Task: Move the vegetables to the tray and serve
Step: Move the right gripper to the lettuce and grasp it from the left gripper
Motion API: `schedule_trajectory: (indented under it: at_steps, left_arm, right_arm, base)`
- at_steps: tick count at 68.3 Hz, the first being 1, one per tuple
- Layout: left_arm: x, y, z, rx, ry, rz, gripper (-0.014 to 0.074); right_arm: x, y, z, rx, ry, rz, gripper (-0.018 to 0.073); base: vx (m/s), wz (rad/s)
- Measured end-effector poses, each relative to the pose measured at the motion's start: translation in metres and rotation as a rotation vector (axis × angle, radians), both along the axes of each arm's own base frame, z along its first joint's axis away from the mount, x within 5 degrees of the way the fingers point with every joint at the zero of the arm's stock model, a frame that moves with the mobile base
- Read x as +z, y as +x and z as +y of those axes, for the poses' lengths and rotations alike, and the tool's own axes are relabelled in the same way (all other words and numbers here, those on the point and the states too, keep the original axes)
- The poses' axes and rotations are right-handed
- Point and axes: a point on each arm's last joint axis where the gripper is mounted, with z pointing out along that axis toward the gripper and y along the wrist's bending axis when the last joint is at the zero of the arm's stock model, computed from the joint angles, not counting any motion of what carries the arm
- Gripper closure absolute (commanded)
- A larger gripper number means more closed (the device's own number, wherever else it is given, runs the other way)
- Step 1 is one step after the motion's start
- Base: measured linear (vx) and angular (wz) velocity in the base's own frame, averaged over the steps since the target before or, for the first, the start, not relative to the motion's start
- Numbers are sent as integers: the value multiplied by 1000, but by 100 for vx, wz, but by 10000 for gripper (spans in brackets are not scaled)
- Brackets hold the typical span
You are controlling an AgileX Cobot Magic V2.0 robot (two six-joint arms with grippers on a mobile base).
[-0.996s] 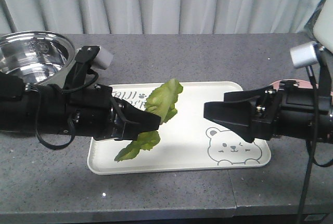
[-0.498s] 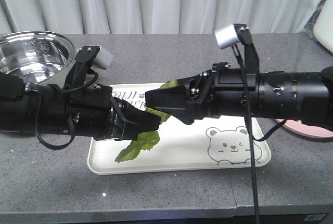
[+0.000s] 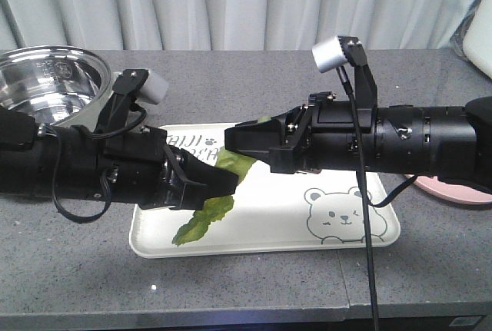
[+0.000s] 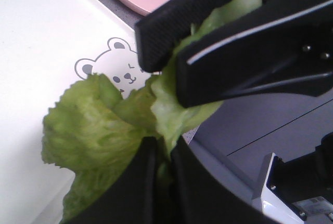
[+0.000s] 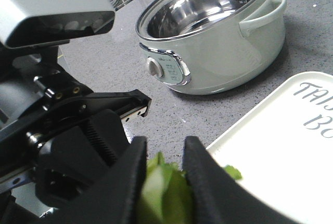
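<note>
Over the tray [image 3: 269,231], left half: the lettuce [image 3: 201,221] is held up, its lower tip drooping toward the near rim. Contact between tip and tray cannot be judged. The left gripper [image 3: 223,183] is pinched tight on the leaf's middle. The right gripper [image 3: 231,137] reaches in from the opposite side, just above. Its fingers [image 5: 132,177] straddle the leaf's upper part and the leaf fills the gap; whether they press it cannot be told. Bear drawing [image 3: 344,216] is uncovered on the tray's right half. Behind the left arm: steel-lined pot [image 3: 46,77]. Far right: pink plate [image 3: 453,191], partly hidden by the right arm.
</note>
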Motion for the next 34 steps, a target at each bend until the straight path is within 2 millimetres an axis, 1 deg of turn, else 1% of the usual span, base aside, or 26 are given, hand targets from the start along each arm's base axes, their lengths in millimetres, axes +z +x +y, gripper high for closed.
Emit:
schedule_trajectory:
  at_steps: [5, 12, 20, 28, 34]
  left_arm:
    - [0, 0, 0, 0, 0, 0, 578]
    - [0, 0, 0, 0, 0, 0, 511]
    - [0, 0, 0, 1, 0, 0, 359]
    - [0, 0, 0, 2, -2, 1, 186]
    - [0, 0, 0, 3, -3, 0, 103]
  right_arm:
    - [0, 0, 0, 1, 3, 1, 573]
    - [0, 0, 0, 2, 3, 1, 569]
    - [0, 0, 0, 1, 3, 0, 569]
    - [0, 0, 0, 2, -2, -2, 568]
    - [0, 0, 0, 3, -8, -4, 566]
  base:
    - [0, 0]
    - [0, 0]
    - [0, 0]
    - [0, 0]
    - [0, 0]
